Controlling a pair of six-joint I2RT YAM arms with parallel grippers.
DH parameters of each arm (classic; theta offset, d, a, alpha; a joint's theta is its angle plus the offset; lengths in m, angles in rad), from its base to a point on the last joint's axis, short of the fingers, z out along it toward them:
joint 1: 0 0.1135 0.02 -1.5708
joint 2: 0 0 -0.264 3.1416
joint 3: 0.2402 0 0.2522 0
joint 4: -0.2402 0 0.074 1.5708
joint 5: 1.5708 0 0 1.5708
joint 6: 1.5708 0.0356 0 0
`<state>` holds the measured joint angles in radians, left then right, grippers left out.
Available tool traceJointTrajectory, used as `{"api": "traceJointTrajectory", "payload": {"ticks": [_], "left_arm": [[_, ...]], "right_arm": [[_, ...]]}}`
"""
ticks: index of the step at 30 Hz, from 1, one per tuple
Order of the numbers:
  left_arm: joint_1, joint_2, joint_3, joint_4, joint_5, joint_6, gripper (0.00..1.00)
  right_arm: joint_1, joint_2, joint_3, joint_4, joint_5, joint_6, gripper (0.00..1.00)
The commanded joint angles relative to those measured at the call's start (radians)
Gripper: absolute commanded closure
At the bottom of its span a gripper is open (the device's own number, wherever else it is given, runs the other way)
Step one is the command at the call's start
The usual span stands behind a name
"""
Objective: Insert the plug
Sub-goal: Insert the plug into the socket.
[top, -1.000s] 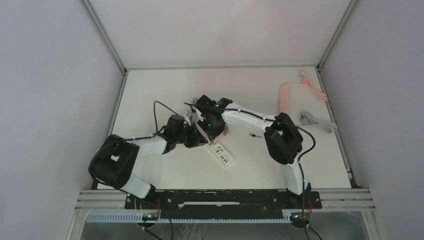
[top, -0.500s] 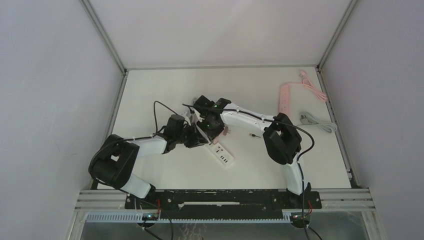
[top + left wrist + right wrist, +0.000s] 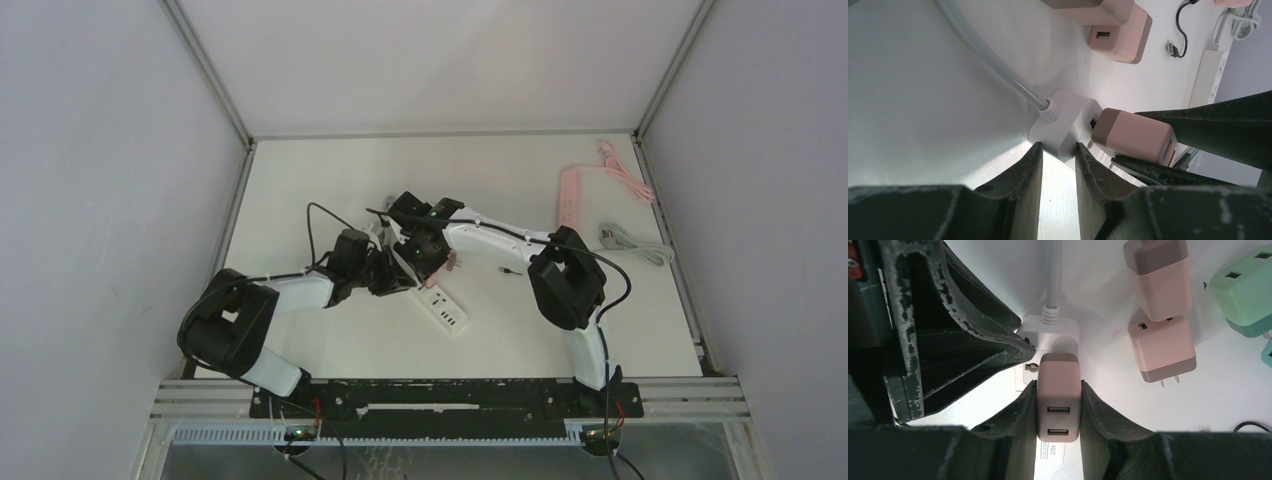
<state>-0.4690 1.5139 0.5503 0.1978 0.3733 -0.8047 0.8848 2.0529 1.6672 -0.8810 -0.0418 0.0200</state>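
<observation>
A white power strip [image 3: 446, 309] lies slantwise at the middle of the table. My left gripper [image 3: 1058, 147] is shut on its cable end [image 3: 1065, 122], one finger on each side. The plug, a pink two-port USB charger [image 3: 1058, 400], is clamped in my right gripper [image 3: 1058, 390], which is shut on it. The plug stands over the strip's first socket, close to the cable end [image 3: 1050, 332]. Its prongs are hidden, so I cannot tell how far they sit in the socket. In the top view both grippers [image 3: 400, 280] [image 3: 425, 262] meet over the strip's far end.
Two more pink chargers [image 3: 1160, 280] [image 3: 1162, 347] and a green one [image 3: 1245, 287] lie just right of the strip. A pink power strip [image 3: 570, 195] and a coiled grey cable [image 3: 635, 243] sit at the back right. A small black cable [image 3: 510, 269] lies by the right arm.
</observation>
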Motion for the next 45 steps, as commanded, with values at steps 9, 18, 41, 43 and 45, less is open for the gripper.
{"api": "traceJointTrajectory", "payload": {"ticks": [9,18,41,43,45], "left_arm": [[-0.008,0.021,-0.019,-0.051,-0.043,-0.005,0.68],[-0.008,0.011,-0.019,-0.059,-0.047,-0.010,0.68],[-0.003,0.019,-0.051,-0.049,-0.068,-0.049,0.69],[-0.003,0.023,-0.054,-0.043,-0.067,-0.057,0.69],[-0.004,0.025,-0.058,-0.035,-0.063,-0.070,0.69]], "right_arm": [[-0.001,-0.023,-0.242,0.082,-0.045,0.014,1.00],[0.051,0.022,-0.215,0.072,-0.029,0.015,1.00],[0.061,-0.116,-0.467,0.259,0.030,0.073,1.00],[0.078,-0.118,-0.478,0.278,0.051,0.070,1.00],[0.095,-0.107,-0.478,0.292,0.059,0.062,1.00]]}}
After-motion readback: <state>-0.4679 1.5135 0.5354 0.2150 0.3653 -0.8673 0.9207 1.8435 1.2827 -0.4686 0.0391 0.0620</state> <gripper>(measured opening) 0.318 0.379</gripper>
